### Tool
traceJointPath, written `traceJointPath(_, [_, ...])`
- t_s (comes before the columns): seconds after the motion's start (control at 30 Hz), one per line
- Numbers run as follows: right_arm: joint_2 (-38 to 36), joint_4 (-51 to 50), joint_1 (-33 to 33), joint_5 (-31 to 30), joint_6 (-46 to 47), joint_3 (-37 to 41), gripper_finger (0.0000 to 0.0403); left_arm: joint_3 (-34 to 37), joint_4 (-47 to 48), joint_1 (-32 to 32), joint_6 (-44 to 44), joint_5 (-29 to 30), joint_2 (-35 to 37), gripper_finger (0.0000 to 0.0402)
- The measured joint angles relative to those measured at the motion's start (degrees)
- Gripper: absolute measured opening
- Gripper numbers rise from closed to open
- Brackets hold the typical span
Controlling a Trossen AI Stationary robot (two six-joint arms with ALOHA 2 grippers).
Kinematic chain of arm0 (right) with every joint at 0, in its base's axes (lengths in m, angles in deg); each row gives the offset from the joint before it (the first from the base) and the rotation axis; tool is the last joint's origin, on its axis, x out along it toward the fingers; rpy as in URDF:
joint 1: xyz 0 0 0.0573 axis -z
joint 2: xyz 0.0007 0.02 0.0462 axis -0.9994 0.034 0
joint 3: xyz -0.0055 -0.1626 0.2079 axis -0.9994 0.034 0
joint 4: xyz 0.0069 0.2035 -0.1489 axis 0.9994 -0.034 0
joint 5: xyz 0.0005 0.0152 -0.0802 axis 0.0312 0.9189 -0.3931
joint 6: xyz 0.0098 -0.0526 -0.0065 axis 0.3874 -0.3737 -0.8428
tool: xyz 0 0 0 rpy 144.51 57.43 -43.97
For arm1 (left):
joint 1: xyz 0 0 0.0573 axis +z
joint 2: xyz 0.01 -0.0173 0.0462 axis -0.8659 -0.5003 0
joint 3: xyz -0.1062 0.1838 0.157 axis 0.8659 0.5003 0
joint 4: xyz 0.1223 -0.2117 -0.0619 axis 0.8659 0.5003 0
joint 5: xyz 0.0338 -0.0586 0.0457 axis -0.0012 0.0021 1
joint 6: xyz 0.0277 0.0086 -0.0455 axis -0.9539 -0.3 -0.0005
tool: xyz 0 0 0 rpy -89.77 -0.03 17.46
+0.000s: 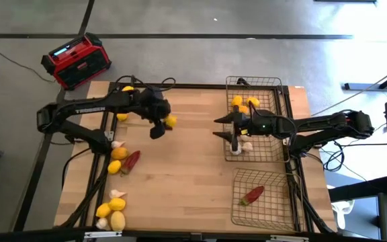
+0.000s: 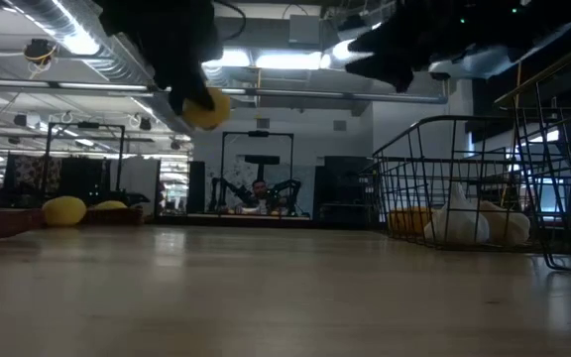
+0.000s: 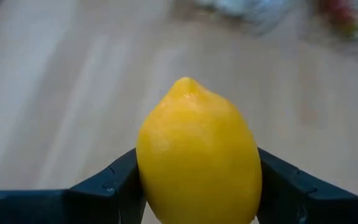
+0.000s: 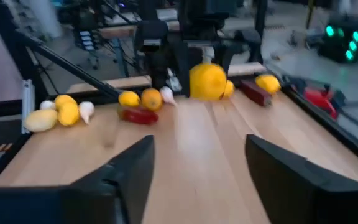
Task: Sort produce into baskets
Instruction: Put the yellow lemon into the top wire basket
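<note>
My left gripper (image 1: 164,126) is shut on a yellow lemon (image 3: 197,155), held above the table left of centre; the lemon also shows in the low view (image 2: 206,107) and the right wrist view (image 4: 207,81). My right gripper (image 1: 222,128) is open and empty, over the left edge of the far wire basket (image 1: 274,151), which holds lemons (image 1: 244,103) and garlic bulbs (image 1: 242,146). The near basket (image 1: 284,208) holds a red chili (image 1: 252,195). More lemons, garlic and a chili (image 1: 132,160) lie along the table's left side. My left gripper pinches the lemon's two long sides (image 3: 143,163) between its two fingers, with the lemon's pointed end away from the wrist. The lemon is lifted clear of the table.
A red-and-black radio (image 1: 76,60) stands on the floor beyond the table's far left corner. Black frame rails run along the table's sides. Bare wood lies in the table's middle, between the loose produce and the baskets.
</note>
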Motion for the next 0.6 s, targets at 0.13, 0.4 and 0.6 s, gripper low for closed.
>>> traceJointPath(0.13, [4.20, 7.37, -0.02, 0.48, -5.57, -0.02, 0.0295, 0.00, -2.89, -1.95, 0.28, -7.93, -0.31, 0.0223])
traceJointPath(0.4, [12.45, 10.10, -0.03, 0.97, -17.11, -5.48, 0.0299, 0.00, -6.12, -4.88, 0.60, -13.28, -0.45, 0.0223])
traceJointPath(0.6, [17.81, 4.71, -1.47, 2.81, -25.16, -13.87, 0.0283, 0.00, -6.72, -5.53, 0.36, -13.44, -0.48, 0.0223])
